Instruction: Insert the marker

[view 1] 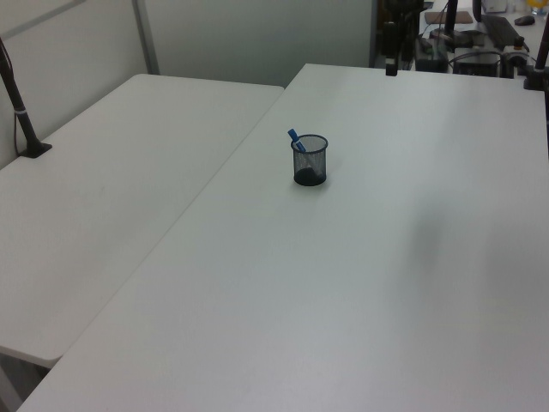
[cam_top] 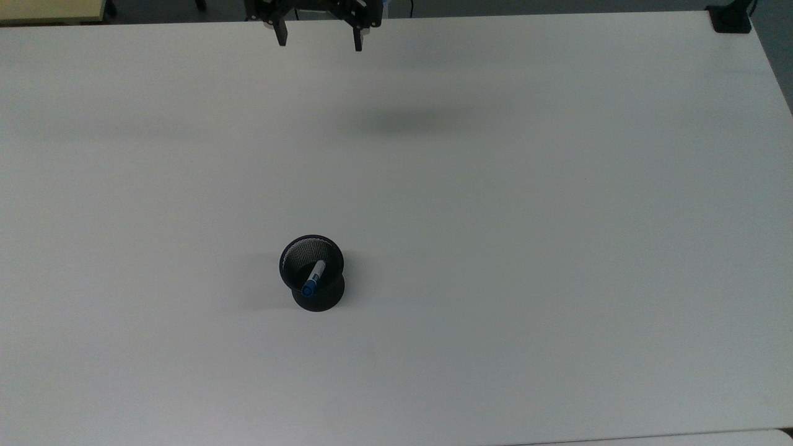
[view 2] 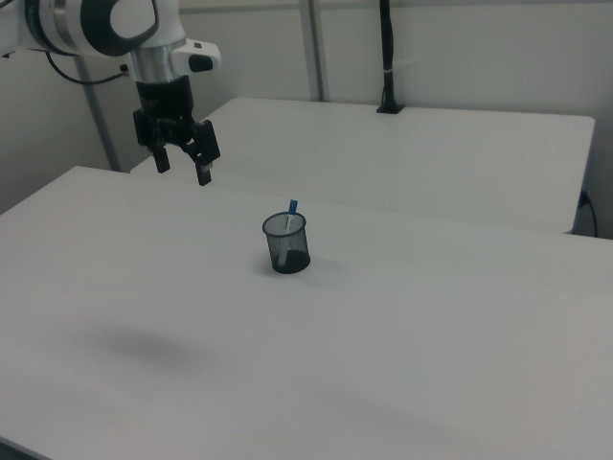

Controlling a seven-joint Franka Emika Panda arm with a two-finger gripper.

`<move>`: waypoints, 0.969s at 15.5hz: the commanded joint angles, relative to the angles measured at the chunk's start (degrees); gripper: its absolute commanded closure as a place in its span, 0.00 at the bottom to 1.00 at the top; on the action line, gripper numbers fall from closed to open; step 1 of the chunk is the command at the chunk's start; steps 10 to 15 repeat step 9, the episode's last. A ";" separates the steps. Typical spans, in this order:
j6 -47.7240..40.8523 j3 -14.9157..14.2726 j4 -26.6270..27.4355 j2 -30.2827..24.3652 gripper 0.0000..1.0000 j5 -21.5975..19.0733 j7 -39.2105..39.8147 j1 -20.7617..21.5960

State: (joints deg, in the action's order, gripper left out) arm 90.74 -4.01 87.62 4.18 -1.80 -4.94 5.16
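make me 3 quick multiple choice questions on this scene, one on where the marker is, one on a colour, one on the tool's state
1. Where is the marker?
A. flat on the table
B. standing tilted inside the black mesh cup
C. held in the tool

2. What colour is the marker's upper end that sticks out above the cup rim?
A. blue
B. red
C. green

3. What state is the tool in?
A. shut on the marker
B. shut on the cup
C. open and holding nothing

Answers:
1. B: in the top view the marker leans inside the black mesh cup, which stands on the white table.
2. A: in the right view a blue tip shows above the rim.
3. C: its fingers stand apart with nothing between them, far from the cup.
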 commanded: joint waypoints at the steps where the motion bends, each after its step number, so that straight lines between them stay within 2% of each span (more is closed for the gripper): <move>1: 1.19 -0.38 3.34 -1.46 0.00 -1.36 2.21 -1.12; 4: 1.28 -1.61 3.52 -1.63 0.00 -1.36 1.77 -1.12; 15: 1.37 -1.61 3.43 -1.55 0.00 -1.19 1.42 -1.12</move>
